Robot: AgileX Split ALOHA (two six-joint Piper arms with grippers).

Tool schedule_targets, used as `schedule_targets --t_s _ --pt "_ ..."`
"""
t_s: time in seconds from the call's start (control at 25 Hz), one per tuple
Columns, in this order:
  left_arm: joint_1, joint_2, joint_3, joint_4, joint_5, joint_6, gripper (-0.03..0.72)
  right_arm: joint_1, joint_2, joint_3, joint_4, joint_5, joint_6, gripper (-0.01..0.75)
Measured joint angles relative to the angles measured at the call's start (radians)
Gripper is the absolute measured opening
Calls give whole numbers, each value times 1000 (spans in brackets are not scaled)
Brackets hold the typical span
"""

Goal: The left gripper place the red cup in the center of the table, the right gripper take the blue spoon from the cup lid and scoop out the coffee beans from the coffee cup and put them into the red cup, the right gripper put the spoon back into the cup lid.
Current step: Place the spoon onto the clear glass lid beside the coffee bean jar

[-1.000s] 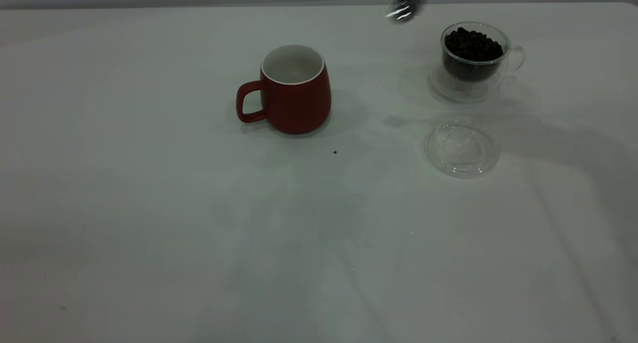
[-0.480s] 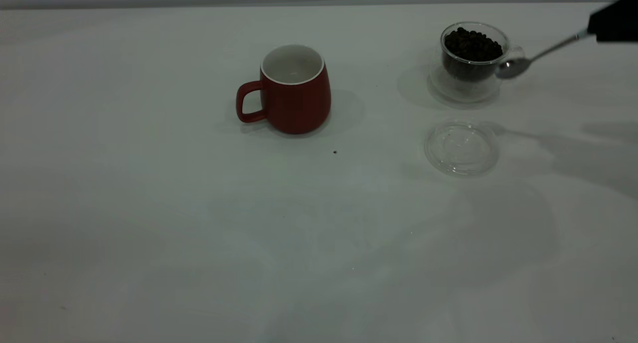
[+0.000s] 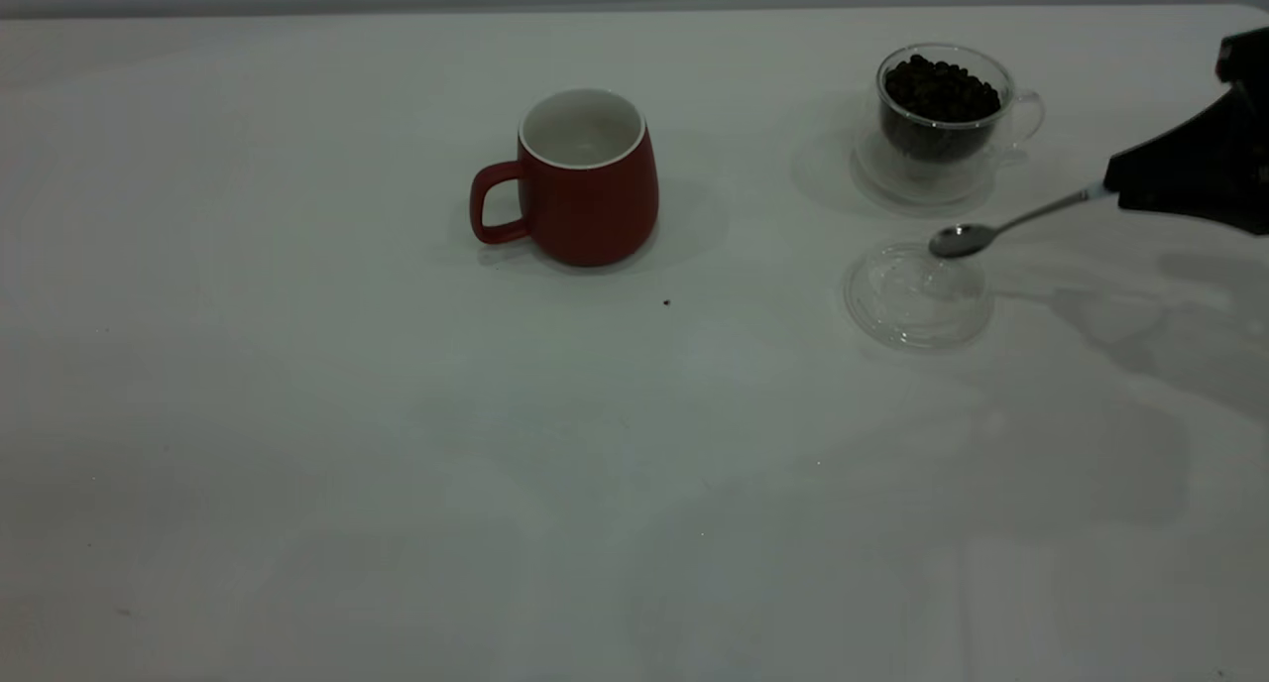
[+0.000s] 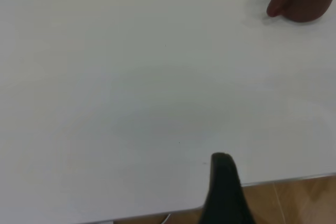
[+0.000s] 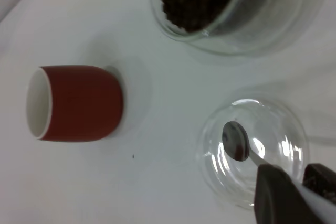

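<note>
The red cup (image 3: 585, 174) stands mid-table, so placing looks done. At 3 o'clock of it, the right gripper (image 3: 1115, 191) grips the spoon (image 3: 967, 237) over the lid (image 3: 917, 310); return remains. Beans (image 3: 940, 87) fill the glass cup (image 3: 942, 117) at 12 o'clock of the lid. Whether the left gripper (image 4: 224, 192) is open, I cannot tell.

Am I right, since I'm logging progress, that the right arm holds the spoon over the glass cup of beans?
Not quite. The right gripper holds the blue spoon, but its bowl is over the cup lid, not the coffee cup. The right wrist view shows it.
</note>
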Motion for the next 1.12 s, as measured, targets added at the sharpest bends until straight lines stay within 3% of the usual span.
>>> schedule_targets --t_s 0.4,0.96,1.12 --pt "0 0 0 0 0 0 587 105 112 -8 48 30 -38 101" --pt "0 0 0 0 0 -1 587 109 145 -18 56 47 -51 103" --pt "0 0 0 0 0 -1 587 109 145 -18 56 43 -51 149"
